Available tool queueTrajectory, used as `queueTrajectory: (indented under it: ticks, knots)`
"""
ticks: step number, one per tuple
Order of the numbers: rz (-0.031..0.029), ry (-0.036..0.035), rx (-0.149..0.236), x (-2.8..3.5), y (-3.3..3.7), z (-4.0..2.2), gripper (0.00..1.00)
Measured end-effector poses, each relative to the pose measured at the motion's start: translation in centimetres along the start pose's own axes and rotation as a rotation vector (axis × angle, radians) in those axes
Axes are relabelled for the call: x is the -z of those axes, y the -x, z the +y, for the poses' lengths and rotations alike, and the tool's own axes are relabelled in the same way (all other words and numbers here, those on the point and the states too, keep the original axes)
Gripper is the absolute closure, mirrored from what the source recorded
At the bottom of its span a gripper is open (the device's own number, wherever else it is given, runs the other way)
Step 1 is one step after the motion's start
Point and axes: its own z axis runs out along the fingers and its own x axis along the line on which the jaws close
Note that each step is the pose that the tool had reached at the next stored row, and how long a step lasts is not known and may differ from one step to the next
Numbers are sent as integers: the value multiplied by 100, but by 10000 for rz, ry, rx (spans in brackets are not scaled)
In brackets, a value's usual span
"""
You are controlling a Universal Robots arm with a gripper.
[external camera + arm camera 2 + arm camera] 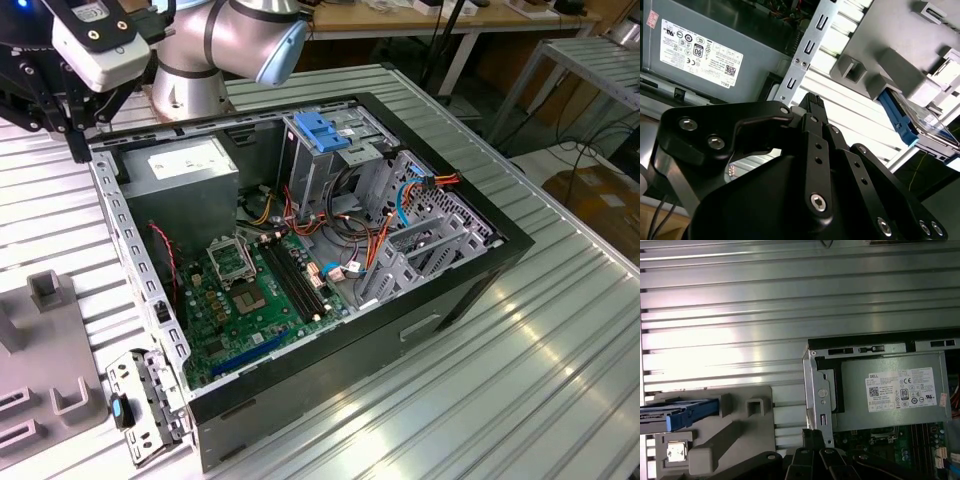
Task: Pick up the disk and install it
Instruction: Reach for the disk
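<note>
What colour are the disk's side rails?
Blue; the disk shows them best in the first wrist view.

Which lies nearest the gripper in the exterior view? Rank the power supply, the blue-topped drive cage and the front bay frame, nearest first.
1. The power supply: inside the case corner beside the gripper.
2. The blue-topped drive cage: mid-case, towards the exterior view's right.
3. The front bay frame: at the case's far end, the exterior view's right.

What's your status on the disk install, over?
Claw shut, empty, over case edge. Disk sits in grey holder beside case, untouched. Nothing seen in the way.
</note>
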Motion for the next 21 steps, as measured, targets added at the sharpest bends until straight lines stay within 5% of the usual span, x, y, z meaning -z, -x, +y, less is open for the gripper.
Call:
queueTrajectory:
  ticks: [21]
  knots:
    - [-1,-1,-24,3,-142,21,89]
